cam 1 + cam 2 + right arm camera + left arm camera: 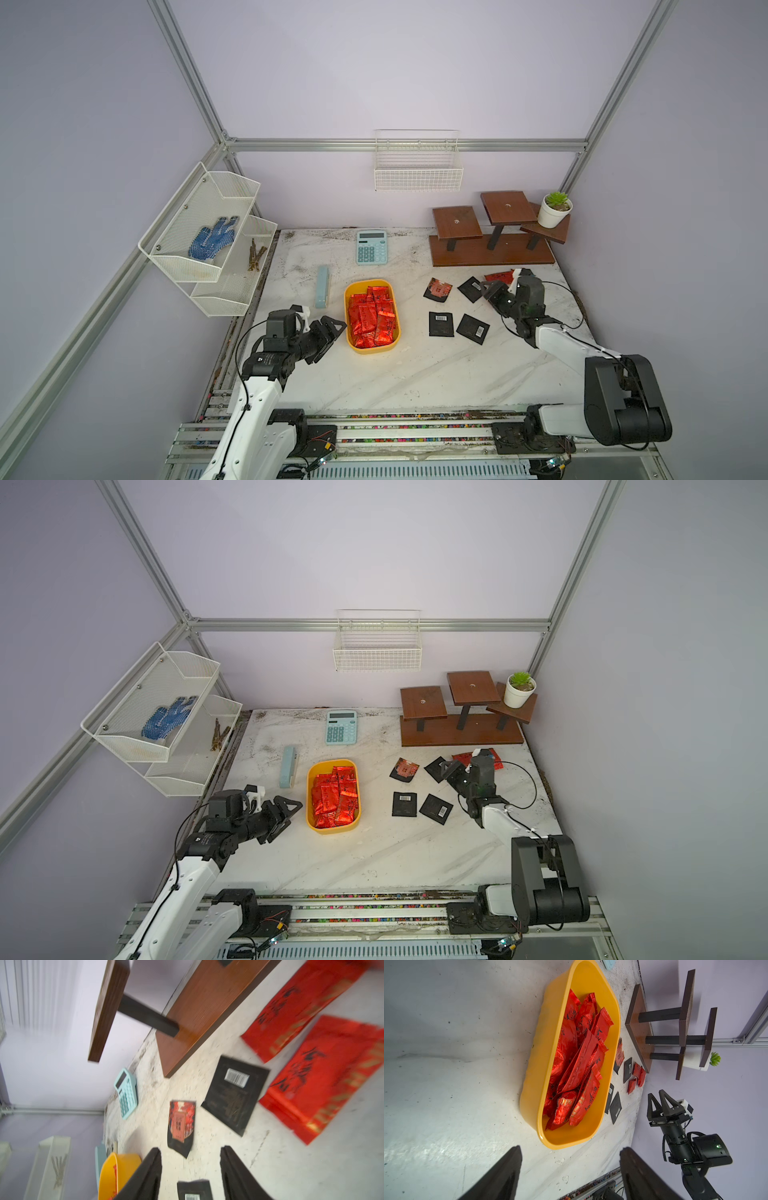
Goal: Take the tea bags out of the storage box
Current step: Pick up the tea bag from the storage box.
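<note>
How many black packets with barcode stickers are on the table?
3. One black packet lies beside the right gripper; two more sit side by side nearer the robot. Others might hide in the yellow box.

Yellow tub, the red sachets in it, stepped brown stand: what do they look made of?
Yellow tub: looks like moulded plastic, with a smooth semi-gloss wall and rounded rim.
Red sachets: likely metallised foil; shiny, crinkled, with crimped ends.
Stepped brown stand: wood or wood-look laminate, with visible grain and a matte finish. Its black posts are of unclear material.
</note>
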`<action>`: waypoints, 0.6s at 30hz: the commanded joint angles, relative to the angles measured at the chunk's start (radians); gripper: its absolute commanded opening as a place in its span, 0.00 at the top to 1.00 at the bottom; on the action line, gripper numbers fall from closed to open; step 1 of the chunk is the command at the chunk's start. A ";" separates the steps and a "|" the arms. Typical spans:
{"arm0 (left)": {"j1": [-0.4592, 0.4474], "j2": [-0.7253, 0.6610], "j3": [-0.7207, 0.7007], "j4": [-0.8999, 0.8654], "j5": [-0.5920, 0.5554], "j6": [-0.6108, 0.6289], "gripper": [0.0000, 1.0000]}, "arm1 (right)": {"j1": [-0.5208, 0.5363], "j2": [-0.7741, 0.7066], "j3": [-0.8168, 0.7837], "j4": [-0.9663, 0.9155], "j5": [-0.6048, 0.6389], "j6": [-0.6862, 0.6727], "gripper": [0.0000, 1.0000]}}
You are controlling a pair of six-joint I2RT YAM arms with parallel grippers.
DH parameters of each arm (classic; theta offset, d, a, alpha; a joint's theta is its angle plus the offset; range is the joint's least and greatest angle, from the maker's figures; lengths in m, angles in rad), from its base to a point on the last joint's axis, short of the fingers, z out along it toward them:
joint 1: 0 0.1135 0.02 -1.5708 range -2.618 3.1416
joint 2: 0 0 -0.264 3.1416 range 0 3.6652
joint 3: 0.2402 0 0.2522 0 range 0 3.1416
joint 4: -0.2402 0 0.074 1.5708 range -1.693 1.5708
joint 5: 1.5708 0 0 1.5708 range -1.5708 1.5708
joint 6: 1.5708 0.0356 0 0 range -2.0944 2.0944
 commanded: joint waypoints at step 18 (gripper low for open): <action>-0.002 -0.023 -0.018 -0.029 -0.115 0.041 0.23 | 0.711 0.477 0.783 -0.539 0.170 -0.340 0.44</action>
